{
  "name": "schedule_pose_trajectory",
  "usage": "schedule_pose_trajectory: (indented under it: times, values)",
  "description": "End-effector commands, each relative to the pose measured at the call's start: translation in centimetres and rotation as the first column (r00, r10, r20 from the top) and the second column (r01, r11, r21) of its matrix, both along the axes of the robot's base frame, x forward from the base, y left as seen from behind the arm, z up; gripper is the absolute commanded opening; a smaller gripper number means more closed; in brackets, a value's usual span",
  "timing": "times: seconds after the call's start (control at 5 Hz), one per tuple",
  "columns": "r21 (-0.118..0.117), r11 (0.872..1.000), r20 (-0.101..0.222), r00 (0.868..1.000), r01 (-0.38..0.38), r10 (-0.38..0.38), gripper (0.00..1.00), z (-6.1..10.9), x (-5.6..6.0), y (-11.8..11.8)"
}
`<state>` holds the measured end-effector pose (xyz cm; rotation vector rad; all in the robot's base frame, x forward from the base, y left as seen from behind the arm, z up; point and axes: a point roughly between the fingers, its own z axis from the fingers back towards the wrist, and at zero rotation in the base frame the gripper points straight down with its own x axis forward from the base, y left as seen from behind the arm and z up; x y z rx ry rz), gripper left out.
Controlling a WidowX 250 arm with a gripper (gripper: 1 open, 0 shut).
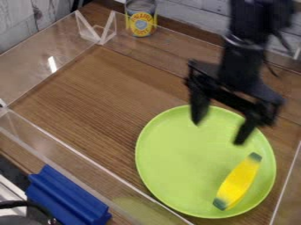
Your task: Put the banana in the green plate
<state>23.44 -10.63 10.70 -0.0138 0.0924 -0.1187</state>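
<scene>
The banana (238, 182) lies inside the green plate (177, 154), near the plate's right-hand rim, with one dark tip toward the front edge. On this showing, the placement the task calls for is already met. The gripper (224, 118) hangs above the plate's upper right part, fingers spread wide and released, grasping nothing and apart from the banana. The plate sits flat on the wooden table (100, 97). Judged remaining: nothing beyond clearing the arm away, unless the banana is to be handled afresh.
</scene>
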Motion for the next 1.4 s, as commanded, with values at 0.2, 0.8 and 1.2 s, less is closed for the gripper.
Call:
schedule_pose_trajectory:
  times: [0.2, 0.8, 1.2]
  values:
    - [-0.044, 0.999, 0.065, 0.998, 0.026, -0.023, 1.00, -0.8, -0.4, -3.2]
    - [-0.067, 0.997, 0.062, 0.997, 0.044, -0.040, 1.00, -3.0, -0.7, -4.1]
    - [-0.073, 0.995, 0.064, 0.996, 0.064, -0.060, 1.00, -3.4, -0.8, -4.1]
